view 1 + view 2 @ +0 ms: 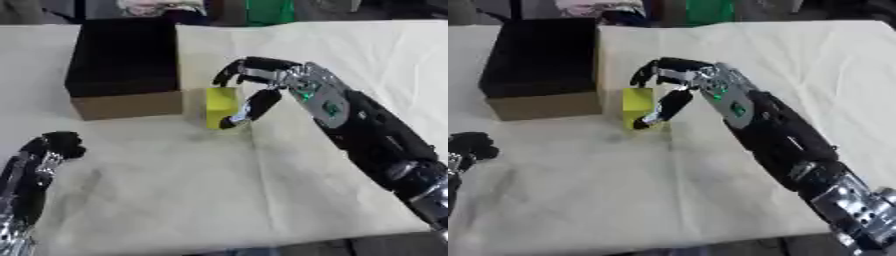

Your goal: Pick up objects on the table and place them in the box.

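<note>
My left hand (54, 145) sits low at the near-left corner of the table (262, 200), fingers curled in, holding nothing, a little above the cloth. My forearm runs off the bottom-left edge.

Further in, my right arm comes from the lower right & reaches diagonally twd the middle. My right hand (262, 82) is at the yellow block (220, 106): thumb down in front of the block's near face, tip near its bottom edge, other fingers bent over the top. The block stands upright on the cloth; can't tell if it's lifted at all.

Just left of the block, w/ a clear gap between, is the box (122, 60): cardboard-brown front wall, dark inside, open top. The block is outside it, by its right front corner. Can't make out anything inside the box.
</note>
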Motion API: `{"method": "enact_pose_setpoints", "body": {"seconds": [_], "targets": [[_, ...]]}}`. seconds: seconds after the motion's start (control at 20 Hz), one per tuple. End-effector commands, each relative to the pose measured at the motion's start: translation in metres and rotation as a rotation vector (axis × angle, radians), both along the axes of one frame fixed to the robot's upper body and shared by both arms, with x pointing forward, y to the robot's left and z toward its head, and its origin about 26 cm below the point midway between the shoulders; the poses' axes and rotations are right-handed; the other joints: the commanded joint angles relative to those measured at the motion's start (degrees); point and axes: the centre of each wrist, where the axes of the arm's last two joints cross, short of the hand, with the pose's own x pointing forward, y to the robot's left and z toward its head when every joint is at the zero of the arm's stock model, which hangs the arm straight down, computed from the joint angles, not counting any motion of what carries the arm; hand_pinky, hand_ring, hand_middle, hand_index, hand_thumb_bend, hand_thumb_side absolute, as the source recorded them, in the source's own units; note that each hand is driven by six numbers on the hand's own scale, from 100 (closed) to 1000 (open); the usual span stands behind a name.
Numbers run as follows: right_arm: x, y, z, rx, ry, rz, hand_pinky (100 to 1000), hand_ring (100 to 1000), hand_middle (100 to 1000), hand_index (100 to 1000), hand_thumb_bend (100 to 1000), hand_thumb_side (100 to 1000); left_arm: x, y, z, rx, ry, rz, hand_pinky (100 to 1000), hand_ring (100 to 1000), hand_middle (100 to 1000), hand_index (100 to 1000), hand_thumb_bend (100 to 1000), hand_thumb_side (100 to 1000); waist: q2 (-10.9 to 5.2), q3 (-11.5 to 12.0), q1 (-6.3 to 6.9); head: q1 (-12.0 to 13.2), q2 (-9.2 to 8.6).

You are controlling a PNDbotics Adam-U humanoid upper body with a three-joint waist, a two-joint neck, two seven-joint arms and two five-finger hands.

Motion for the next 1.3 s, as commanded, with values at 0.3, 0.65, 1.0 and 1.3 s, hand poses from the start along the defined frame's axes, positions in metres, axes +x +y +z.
{"method": "enact_pose_setpoints", "body": {"seconds": [0.3,0.65,1.0,1.3], "targets": [[0.0033,-0.0052,0.0070,-0.026,-0.073,-0.043,790,859,674,824,655,464,0.0016,0.0008,0.0077,0.003,-0.026,-0.009,698,616,581,678,449,696,-0.84,-0.03,0.17,-0.13,0.29],[0.0032,-0.0045,0.0077,-0.013,-0.120,-0.068,753,802,506,683,662,435,0.0018,0.0006,0.0080,0.003,-0.026,-0.010,697,616,581,678,450,695,-0.88,0.05,0.08,-0.17,0.29],[0.0024,-0.0023,0.0098,0.042,-0.190,-0.087,715,751,397,571,620,417,0.0023,0.0000,0.0086,0.003,-0.028,-0.013,697,616,581,678,450,695,-0.79,0.27,-0.04,-0.30,0.29],[0.0023,0.0023,0.0089,0.089,-0.229,-0.097,691,723,359,532,573,373,0.0028,-0.0005,0.0093,0.003,-0.030,-0.016,697,616,581,678,450,695,-0.68,0.58,-0.16,-0.45,0.29]]}}
